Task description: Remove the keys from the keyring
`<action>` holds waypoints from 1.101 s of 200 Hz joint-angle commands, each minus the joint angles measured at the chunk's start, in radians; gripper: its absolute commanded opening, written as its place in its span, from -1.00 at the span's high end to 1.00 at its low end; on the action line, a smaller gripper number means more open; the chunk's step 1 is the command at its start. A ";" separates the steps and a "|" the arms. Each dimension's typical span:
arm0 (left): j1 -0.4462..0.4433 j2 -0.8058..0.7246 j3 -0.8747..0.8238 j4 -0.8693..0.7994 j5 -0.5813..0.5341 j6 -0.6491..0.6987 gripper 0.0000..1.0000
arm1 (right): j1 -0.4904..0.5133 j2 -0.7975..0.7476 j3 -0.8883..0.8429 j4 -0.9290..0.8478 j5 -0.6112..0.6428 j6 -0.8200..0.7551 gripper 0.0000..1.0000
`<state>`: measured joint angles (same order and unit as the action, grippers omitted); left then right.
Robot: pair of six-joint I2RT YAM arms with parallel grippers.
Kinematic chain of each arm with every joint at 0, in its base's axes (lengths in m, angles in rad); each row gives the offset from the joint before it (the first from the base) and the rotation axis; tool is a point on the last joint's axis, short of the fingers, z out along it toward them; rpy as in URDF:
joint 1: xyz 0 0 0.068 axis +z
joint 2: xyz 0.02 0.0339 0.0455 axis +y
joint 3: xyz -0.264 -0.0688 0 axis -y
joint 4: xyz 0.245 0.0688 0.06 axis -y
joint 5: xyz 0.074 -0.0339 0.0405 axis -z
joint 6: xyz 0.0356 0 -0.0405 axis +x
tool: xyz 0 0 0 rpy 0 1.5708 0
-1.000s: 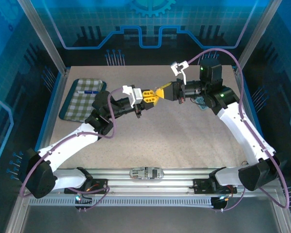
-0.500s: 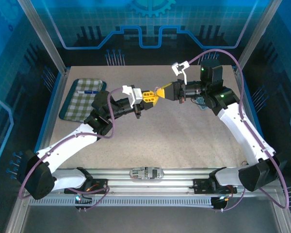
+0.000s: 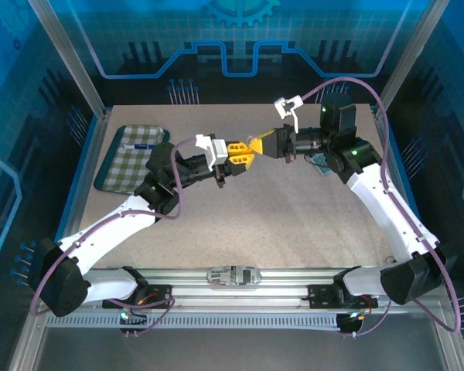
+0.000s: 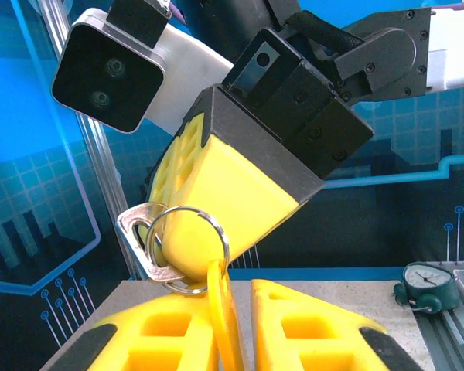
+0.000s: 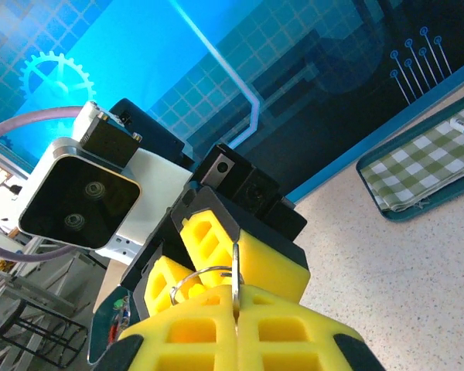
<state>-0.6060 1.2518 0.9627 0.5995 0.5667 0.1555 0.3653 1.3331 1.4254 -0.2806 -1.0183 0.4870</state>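
Both grippers meet in mid-air over the middle of the table. My right gripper is shut on the thin silver key, seen edge-on between its yellow fingers. From the left wrist view the key's head sticks out beside the right fingers. A silver split ring loops through the key. The keyring's yellow tag hangs from the ring, down between the fingers of my left gripper, which is slightly open.
A teal tray with a green checked cloth and a pen lies at the table's left. A teal gauge-like object sits at the right behind the right arm. A small grey device rests on the front rail.
The right gripper has stayed almost still with the key. The left gripper has stayed where it was.
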 commanded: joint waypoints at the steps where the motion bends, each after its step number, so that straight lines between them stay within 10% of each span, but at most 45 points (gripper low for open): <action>1: -0.005 0.014 0.048 0.049 0.012 -0.016 0.63 | -0.002 -0.008 -0.019 0.020 -0.023 0.015 1.00; 73: -0.005 0.029 0.087 -0.029 -0.032 -0.047 0.52 | 0.001 -0.024 -0.042 0.070 -0.032 0.048 1.00; 136: -0.006 0.040 0.096 -0.038 -0.067 -0.063 0.05 | 0.002 -0.033 -0.045 0.083 -0.046 0.060 1.00; 220: -0.004 0.070 0.112 -0.072 -0.148 -0.058 0.30 | 0.014 -0.012 0.071 -0.207 0.022 -0.106 1.00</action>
<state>-0.6128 1.2957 1.0374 0.5087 0.5320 0.1032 0.3504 1.3224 1.4212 -0.2668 -0.9367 0.4755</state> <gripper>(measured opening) 0.368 0.065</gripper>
